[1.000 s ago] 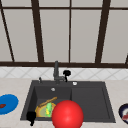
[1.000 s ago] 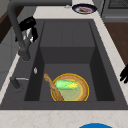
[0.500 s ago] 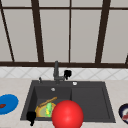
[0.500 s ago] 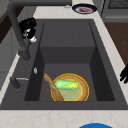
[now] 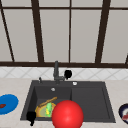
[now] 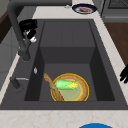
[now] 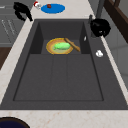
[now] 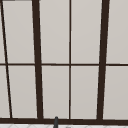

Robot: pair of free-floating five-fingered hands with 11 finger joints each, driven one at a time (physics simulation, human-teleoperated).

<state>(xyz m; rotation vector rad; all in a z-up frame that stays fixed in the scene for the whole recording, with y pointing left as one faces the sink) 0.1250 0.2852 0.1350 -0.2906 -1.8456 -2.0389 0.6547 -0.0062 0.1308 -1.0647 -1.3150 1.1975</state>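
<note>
My right hand (image 5: 68, 73) hovers at the back of the dark sink (image 5: 90, 100), just right of the faucet (image 5: 56, 71). It is balled up with curled fingers at the faucet's lever (image 5: 60, 78); the side views show the same hand (image 6: 28, 27) (image 7: 100, 27) against the faucet's stem. My left hand (image 5: 31, 117) hangs at the sink's front left corner with loose fingers pointing down, holding nothing, and shows again as the hand (image 6: 124, 73) (image 7: 22, 11) in the side views. In the basin lies a yellow bowl (image 6: 83, 91) with a green cob (image 6: 65, 84) and a wooden stick (image 6: 51, 85).
A big red ball (image 5: 67, 115) sits low in the front view, over the sink's front edge. A blue plate (image 5: 8, 103) lies on the left counter, a dark plate (image 5: 124, 113) with food on the right. A small white bit (image 7: 99, 53) rests on the sink's back rim. Window bars (image 8: 37, 62) rise behind.
</note>
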